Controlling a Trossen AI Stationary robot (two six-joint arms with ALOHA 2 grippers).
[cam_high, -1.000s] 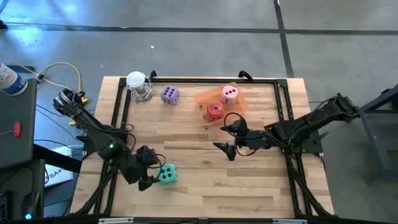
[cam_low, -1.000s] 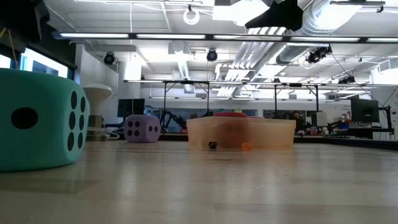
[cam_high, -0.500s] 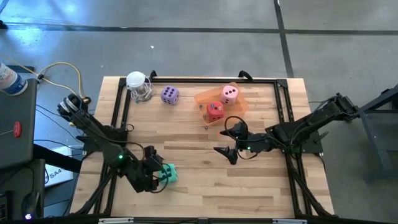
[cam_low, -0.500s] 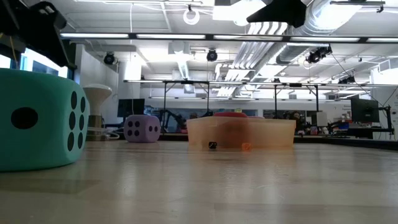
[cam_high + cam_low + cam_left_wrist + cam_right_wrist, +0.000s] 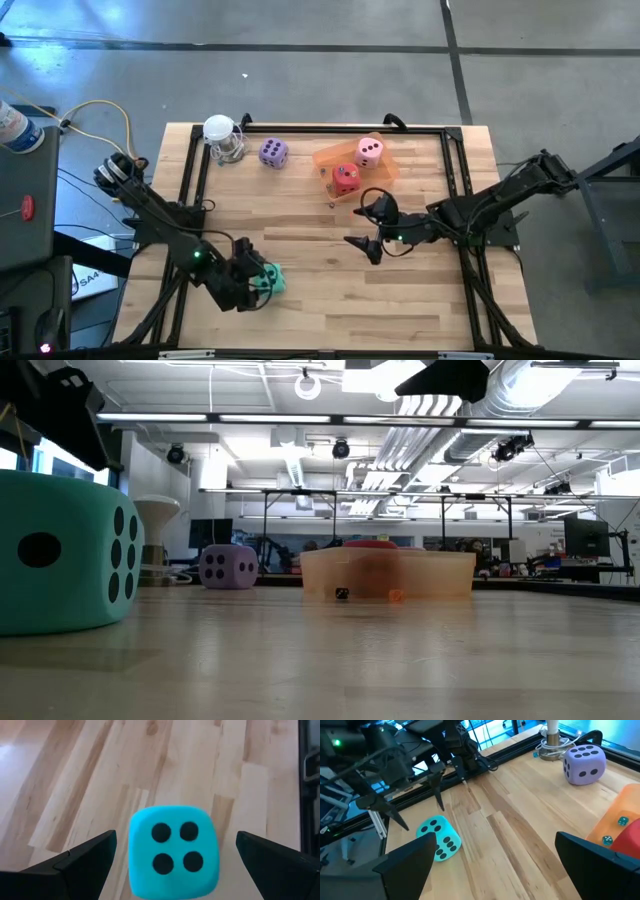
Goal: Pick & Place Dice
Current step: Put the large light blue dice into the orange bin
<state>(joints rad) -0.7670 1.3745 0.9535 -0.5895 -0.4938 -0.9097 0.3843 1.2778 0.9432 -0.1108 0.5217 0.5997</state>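
Left end effector [image 5: 247, 285]: hung directly over the teal die [image 5: 173, 851], fingers [image 5: 80, 857] spread wide to either side of it, touching nothing.
Teal die position: sat on the wooden surface [image 5: 330, 290] near its front left corner, four-pip face up toward the wrist, well apart from the other dice.
Step in hand: judged to be the descent for a grasp on the teal die.
Doing it well: the die looked centred in the gap, so a straight drop should keep both fingers clear of the top edges; being soft, it likely needs only a light squeeze across two flat faces, low enough not to roll out.
Right end effector [image 5: 365, 222]: waited mid-surface, fingers spread, holding nothing, just in front of the orange tray [image 5: 326, 157].
Other dice: the red die [image 5: 345, 177] and pink die [image 5: 368, 151] lay in the tray; the purple die [image 5: 273, 152] stood on the surface beside it.
White-topped object with a cord: stood at the back left corner, near the purple die.
In the way: nothing lay close around the teal die; a carry toward the tray would pass near the right arm.
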